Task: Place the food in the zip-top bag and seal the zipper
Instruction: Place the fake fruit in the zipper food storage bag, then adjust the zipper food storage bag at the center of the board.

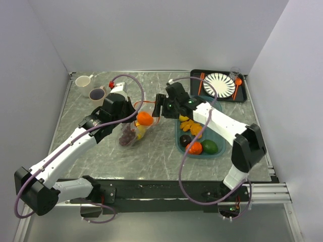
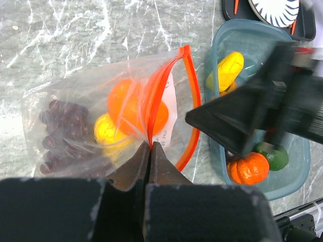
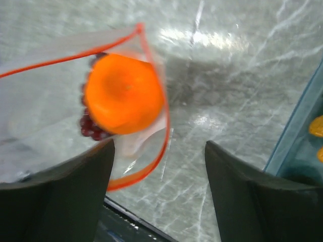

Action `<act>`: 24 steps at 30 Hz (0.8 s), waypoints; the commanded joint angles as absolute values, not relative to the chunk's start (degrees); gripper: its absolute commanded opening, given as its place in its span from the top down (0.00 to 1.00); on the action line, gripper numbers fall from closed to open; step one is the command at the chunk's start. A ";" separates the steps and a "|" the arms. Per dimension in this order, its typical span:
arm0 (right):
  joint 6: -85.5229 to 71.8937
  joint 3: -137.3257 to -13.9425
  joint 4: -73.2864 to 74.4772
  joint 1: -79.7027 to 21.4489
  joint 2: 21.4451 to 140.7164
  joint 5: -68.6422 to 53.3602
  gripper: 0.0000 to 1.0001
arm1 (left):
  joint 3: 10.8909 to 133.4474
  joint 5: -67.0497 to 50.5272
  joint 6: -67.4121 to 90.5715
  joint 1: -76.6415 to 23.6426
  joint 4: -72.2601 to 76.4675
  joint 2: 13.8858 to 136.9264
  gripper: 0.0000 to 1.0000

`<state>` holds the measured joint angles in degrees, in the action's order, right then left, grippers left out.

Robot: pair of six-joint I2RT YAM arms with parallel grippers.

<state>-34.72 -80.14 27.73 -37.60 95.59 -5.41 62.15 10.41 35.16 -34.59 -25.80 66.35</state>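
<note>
Top view: we find the zip-top bag (image 1: 131, 135) at centre frame, mouth toward the right. Unbagged food (image 1: 210, 146) lies right of it in the tray (image 1: 199, 157), nearest the right fingers (image 1: 160, 107).
Left wrist: left fingers (image 2: 131, 171) are clamped on the zipper (image 2: 157, 96).
Right wrist: we read the right fingers as apart and empty.

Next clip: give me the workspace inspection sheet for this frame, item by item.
Surface: grey marbled tabletop, no spills seen.
Job's things: zip-top bag open, holding orange fruit, grapes and yellow piece; other food in teal tray.
Clutter: white mug, dark-lined mug, black tray with striped plate, orange cutlery, clear glass.
Grippers: left gripper jaws shut on zipper; right gripper jaws open, empty, beside bag mouth.
Cables: purple cable loops along each arm.
Surroundings: plain white walls.
</note>
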 commanded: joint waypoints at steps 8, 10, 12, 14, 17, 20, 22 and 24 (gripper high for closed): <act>-32.26 -87.53 25.41 -38.32 99.06 -12.91 0.99 | 61.70 18.08 36.56 -34.80 -26.89 63.64 0.99; -29.55 -92.94 25.22 -40.06 99.66 -18.88 0.99 | 61.44 24.33 37.96 -34.02 -28.55 61.80 0.99; -27.26 -99.63 28.55 -42.09 102.98 -20.47 0.99 | 60.73 25.66 38.49 -31.83 -29.44 60.30 0.99; -23.83 -109.30 32.33 -45.60 105.63 -22.32 0.98 | 60.64 26.36 39.37 -27.70 -31.10 58.19 0.99; -22.23 -117.50 33.49 -48.60 109.77 -24.25 0.95 | 61.52 31.36 39.99 -25.14 -33.82 55.47 0.99; -24.96 -119.79 33.14 -48.52 112.32 -24.00 0.94 | 62.58 33.75 40.08 -24.08 -35.24 53.53 0.99; -25.31 -119.80 34.01 -48.43 113.29 -22.60 0.94 | 63.45 35.24 40.25 -23.64 -36.21 52.56 0.99; -25.40 -119.10 34.19 -47.99 113.55 -22.76 0.93 | 63.89 36.91 40.25 -23.21 -37.26 51.86 0.99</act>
<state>-25.63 -118.30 32.34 -50.02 111.13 -22.35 60.77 31.42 39.29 -24.01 -35.31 53.32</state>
